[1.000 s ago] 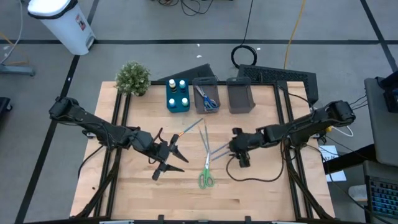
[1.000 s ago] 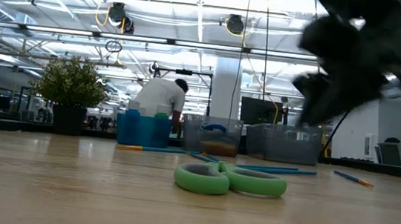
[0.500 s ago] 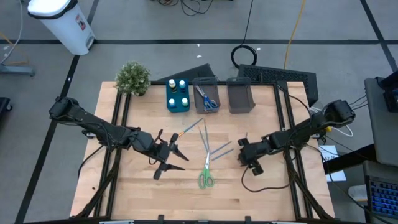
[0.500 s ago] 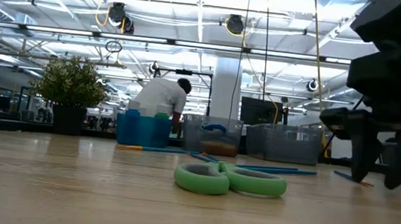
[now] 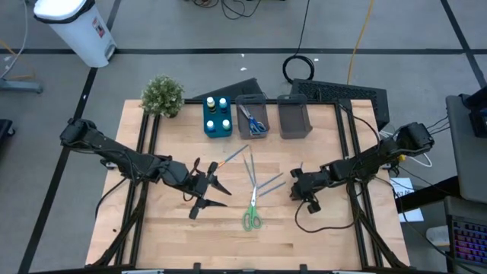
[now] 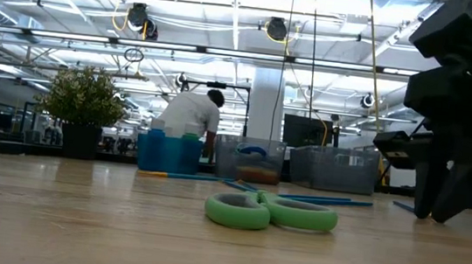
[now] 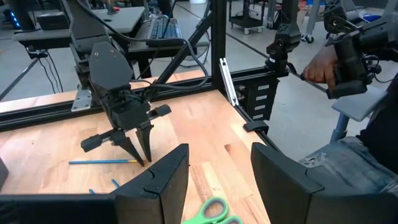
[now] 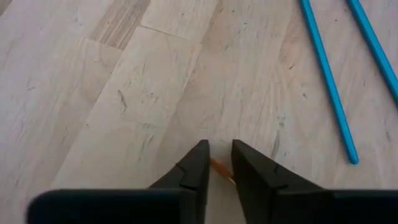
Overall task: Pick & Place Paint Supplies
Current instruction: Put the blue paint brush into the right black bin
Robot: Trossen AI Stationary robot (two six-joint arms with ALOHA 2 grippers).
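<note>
My right gripper [image 5: 302, 190] [image 8: 220, 163] stands fingers-down on the table right of centre, open by only a narrow gap. The orange end [image 8: 219, 167] of a thin blue brush [image 7: 102, 162] lies in that gap. Green-handled scissors [image 5: 252, 217] [image 6: 270, 212] lie flat near the table's middle. Other blue brushes [image 5: 268, 183] [image 8: 326, 81] lie loose beside them. My left gripper [image 5: 209, 192] [image 7: 217, 149] hovers open, left of the scissors, touching nothing. Capped bottles [image 5: 218, 116] stand in the blue bin, and more scissors [image 5: 252, 119] lie in a grey bin. My right gripper comes from above, pointing down, one fingertip [image 8: 198, 160] on each side of the brush's orange end [image 8: 222, 171]. I cannot tell whether the fingers touch it. The brush lies flat on the table, its blue shaft [image 7: 93, 162] reaching away from the fingers.
A blue bin [image 5: 207, 125], a grey bin [image 5: 262, 106] and a second grey bin [image 5: 294, 119] line the far edge, beside a potted plant [image 5: 162, 95]. A person [image 7: 348, 56] sits past the table's near edge, and another [image 6: 189, 114] stands beyond the table's far edge.
My right gripper has moved toward the table's right and near edges and come down until its fingertips stand at the tabletop over the brush's orange end. In the last half second its fingers have drawn closer together. The scissors and brushes lie where they were.
</note>
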